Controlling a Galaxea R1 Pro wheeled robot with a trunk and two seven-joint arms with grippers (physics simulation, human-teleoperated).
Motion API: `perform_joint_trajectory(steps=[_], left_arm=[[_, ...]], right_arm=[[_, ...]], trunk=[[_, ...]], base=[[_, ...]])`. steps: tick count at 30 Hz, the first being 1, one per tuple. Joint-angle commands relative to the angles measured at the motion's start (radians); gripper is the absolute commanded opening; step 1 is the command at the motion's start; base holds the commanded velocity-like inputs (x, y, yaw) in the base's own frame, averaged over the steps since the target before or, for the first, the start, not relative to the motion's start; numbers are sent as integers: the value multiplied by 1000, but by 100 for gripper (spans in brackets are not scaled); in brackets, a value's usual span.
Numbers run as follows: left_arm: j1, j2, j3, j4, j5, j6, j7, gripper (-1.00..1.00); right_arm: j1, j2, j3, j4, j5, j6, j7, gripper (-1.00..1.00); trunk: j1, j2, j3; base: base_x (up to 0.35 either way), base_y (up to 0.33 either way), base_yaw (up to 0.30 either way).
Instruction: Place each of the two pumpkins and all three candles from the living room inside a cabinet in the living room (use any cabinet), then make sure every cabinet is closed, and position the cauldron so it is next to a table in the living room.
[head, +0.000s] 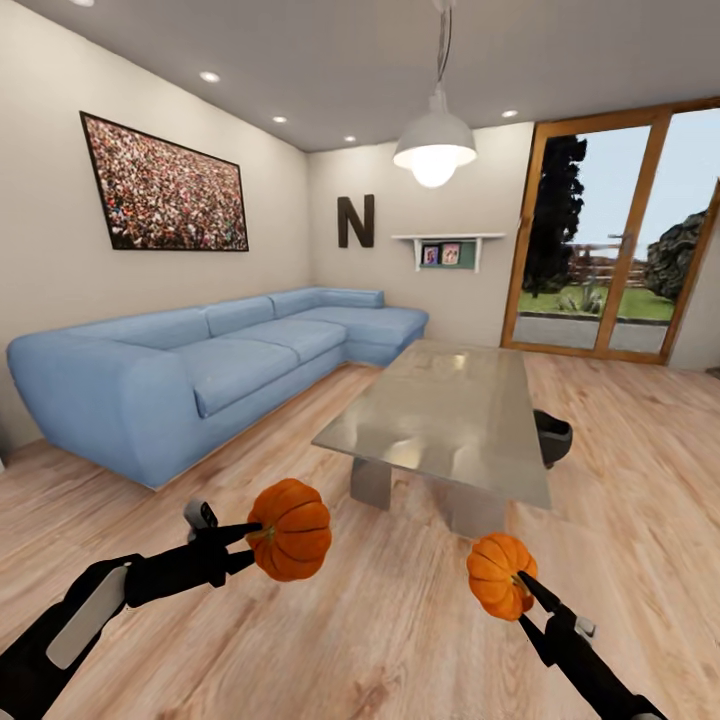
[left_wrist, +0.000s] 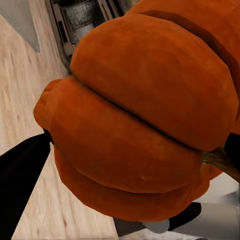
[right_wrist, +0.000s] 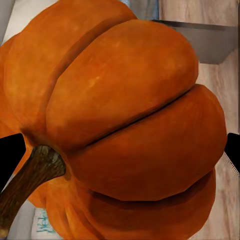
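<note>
I hold one orange ribbed pumpkin in each hand, above the wooden floor. My left gripper (head: 252, 545) is shut on the larger-looking pumpkin (head: 292, 529) (left_wrist: 145, 115). My right gripper (head: 518, 585) is shut on the other pumpkin (head: 499, 574) (right_wrist: 125, 120), whose brown stem (right_wrist: 30, 175) points back toward the fingers. The black cauldron (head: 552, 436) stands on the floor behind the right side of the glass-topped table (head: 450, 410), partly hidden by it. The candles and the dark-brown cabinet are out of view.
A long blue corner sofa (head: 210, 365) runs along the left wall. A pendant lamp (head: 434, 145) hangs over the table. Glass doors with a wooden frame (head: 620, 230) are at the back right. Open wooden floor lies between me and the table.
</note>
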Motion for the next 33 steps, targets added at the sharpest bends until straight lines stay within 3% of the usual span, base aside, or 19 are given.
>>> perform_joint_trajectory(steps=[1,7,17,24,33], left_arm=[[-1,1,-2,0,8,4,-1,-100],[-1,1,-1,42,32,4,-1,-100],[-1,1,19,49,34,3,-1,-100],[-1,1,21,49,34,4,-1,-100],[-1,1,21,49,34,3,-1,-100]], right_arm=[[-1,0,-1,0,-12,12,1,-100],[-1,0,-1,0,-12,12,-1,-100],[-1,0,-1,0,-12,12,-2,-100],[-1,0,-1,0,-12,10,0,-100],[-1,2,-2,0,-13,4,-1,-100]], trunk=[[0,0,0],[0,0,4],[0,0,11],[0,0,15],[0,0,16]], base=[[0,0,-271],[0,0,-271],[0,-23,-271],[0,-221,-249],[0,-277,-21]])
